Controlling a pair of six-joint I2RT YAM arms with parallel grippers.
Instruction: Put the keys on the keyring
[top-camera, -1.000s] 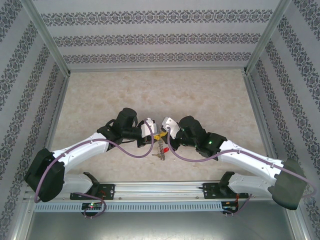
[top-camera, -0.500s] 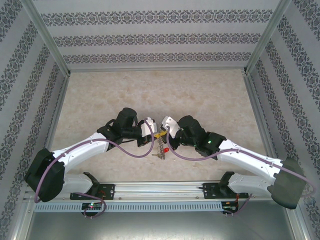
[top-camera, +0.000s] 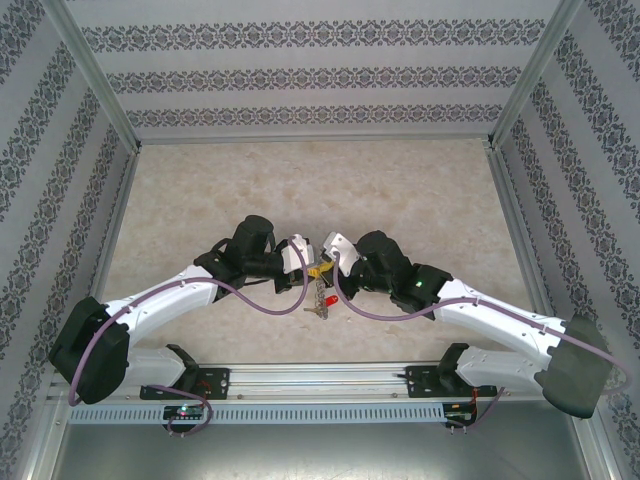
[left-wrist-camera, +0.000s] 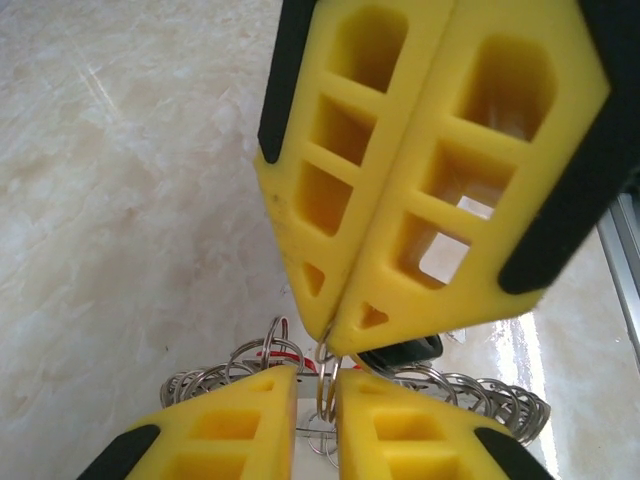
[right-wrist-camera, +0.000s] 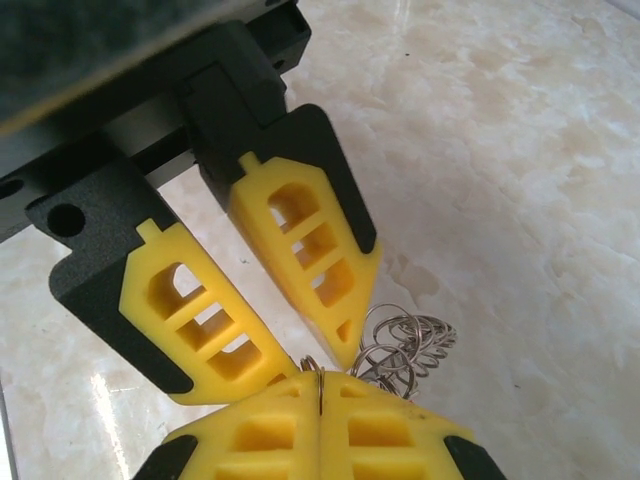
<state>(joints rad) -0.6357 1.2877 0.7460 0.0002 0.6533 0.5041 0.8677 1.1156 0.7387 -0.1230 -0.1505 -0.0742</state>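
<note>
The keyring (top-camera: 317, 309) hangs between my two grippers, just above the table, with a red-headed key (top-camera: 328, 300) on it. My right gripper (right-wrist-camera: 320, 378) is shut on one wire loop (right-wrist-camera: 311, 364) of the ring, and the other loops (right-wrist-camera: 405, 345) bunch to the right. In the left wrist view that loop (left-wrist-camera: 327, 395) stands upright between the slightly parted jaws of my left gripper (left-wrist-camera: 317, 385), with the right gripper's fingers (left-wrist-camera: 430, 180) pinching its top. A red key head (left-wrist-camera: 275, 352) and a black one (left-wrist-camera: 405, 352) show behind the ring's fringe (left-wrist-camera: 500, 400).
The marbled tabletop (top-camera: 320, 190) stretches beyond the grippers. Patterned walls (top-camera: 320, 75) on a metal frame close it in on three sides. The rail (top-camera: 320, 385) with both arm bases lies just in front of the hanging ring.
</note>
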